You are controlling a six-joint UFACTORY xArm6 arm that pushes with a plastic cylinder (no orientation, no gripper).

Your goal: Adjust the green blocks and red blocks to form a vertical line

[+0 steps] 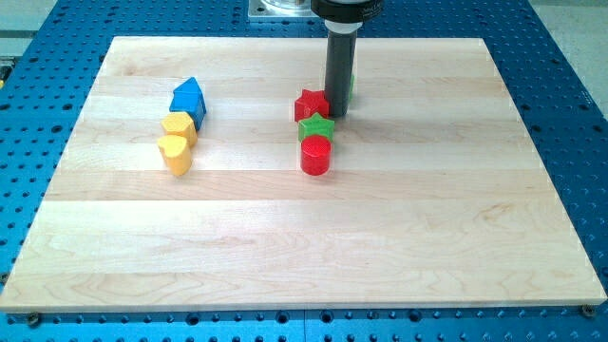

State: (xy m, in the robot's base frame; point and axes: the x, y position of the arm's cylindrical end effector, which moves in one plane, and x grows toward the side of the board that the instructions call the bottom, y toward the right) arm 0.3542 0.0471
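Observation:
A red star block (310, 104), a green star block (316, 127) and a red cylinder (315, 155) stand in a short column near the board's middle, each touching the one below it. A second green block (351, 86) is mostly hidden behind my rod; only a sliver shows on the rod's right. My tip (337, 114) rests on the board just right of the red star and just above the green star.
A blue house-shaped block (188, 99), a yellow hexagon block (179, 126) and a yellow heart-shaped block (175, 153) form a slanted column at the view's left. The wooden board (304, 247) lies on a blue perforated table.

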